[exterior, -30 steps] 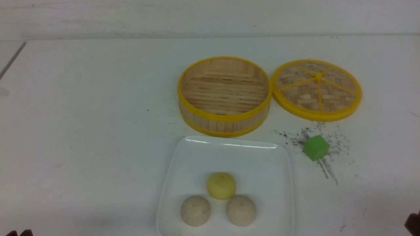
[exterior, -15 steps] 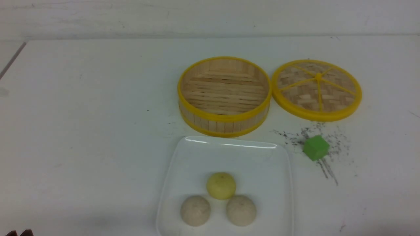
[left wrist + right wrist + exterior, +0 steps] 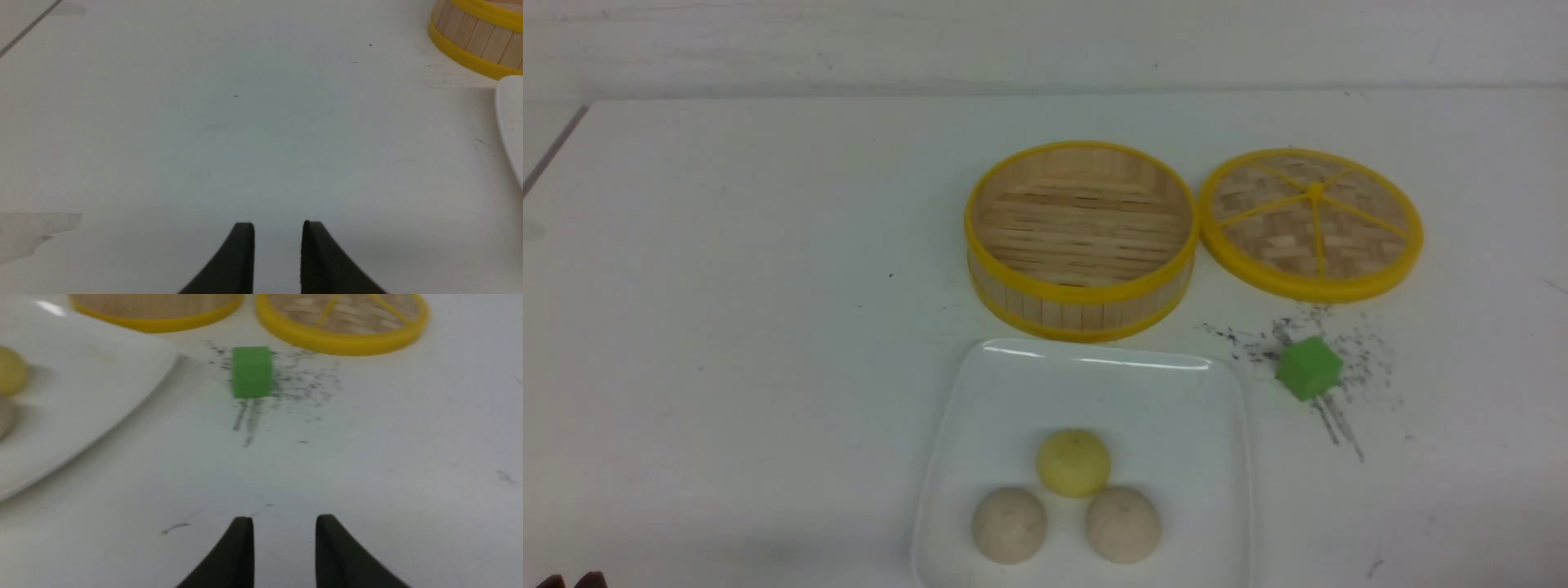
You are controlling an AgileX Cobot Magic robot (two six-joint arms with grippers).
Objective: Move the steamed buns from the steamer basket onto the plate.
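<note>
Three pleated buns (image 3: 1073, 498), one yellow, two beige, on the plate (image 3: 1094, 384).

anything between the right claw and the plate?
Nothing. In the right wrist view, the right claw stands open over bare white table; only faint scuffs lie between it and the plate. The green cube sits off that line.

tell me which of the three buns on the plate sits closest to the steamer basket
The pale yellow bun. It sits at the far point of the triangle, toward the steamer basket; the two beige buns lie side by side in front of it, at the plate's near edge.
</note>
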